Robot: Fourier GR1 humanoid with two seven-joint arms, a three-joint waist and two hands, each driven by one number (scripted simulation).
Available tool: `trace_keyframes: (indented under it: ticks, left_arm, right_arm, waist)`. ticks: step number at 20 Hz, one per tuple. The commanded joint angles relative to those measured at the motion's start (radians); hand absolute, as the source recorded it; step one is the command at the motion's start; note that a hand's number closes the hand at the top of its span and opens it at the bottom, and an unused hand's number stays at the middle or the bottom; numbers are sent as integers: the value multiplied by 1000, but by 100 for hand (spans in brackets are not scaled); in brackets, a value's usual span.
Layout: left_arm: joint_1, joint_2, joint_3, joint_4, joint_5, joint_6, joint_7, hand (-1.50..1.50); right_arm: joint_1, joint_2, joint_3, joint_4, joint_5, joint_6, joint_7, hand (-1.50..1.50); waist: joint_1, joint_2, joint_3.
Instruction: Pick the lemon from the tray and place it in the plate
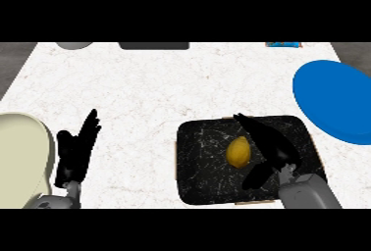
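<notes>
1. At the lower left of the frame my left robot hand (pixel 72 152) rests open over the tabletop (pixel 145 83), fingers straight. It is just right of a cream plate (pixel 22 157) at the left edge and takes no part in the work.
2. At the lower right my right robot hand (pixel 279 152) hangs over the black tray (pixel 203 171). It is open and holds nothing, with the fingers stretched toward the upper left and the thumb angled down and left.
3. The lemon (pixel 239 151) lies near the middle of the tray, just left of those fingers, in the open angle between fingers and thumb. I cannot tell whether anything touches it.
4. The lemon is rounded and smooth. If I close while only one side is covered, I judge it may roll or be nudged left across the tray instead of being caught.
5. Farther up, at the right edge, the blue plate (pixel 333 103) sits apart from the tray and is partly cut off by the frame. Letting go too far right could miss it, and with two plates present I could carry to the wrong one.
6. Along the top edge sit a grey object (pixel 72 45) and a dark object (pixel 153 45), well away from my likely path.
</notes>
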Motion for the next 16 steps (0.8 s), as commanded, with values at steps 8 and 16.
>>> trace_keyframes:
  ticks: [8, 16]
  left_arm:
    - [29, -33, 44, -36, -48, -30, 14, 0]
    - [13, -33, 70, -53, -69, -70, 57, 0]
  right_arm:
    - [-21, 5, -11, 64, 99, 28, -78, 150]
    - [-82, 11, -56, 205, 199, -103, -223, 150]
  waist:
    - [0, -1, 0]
    - [1, 0, 0]
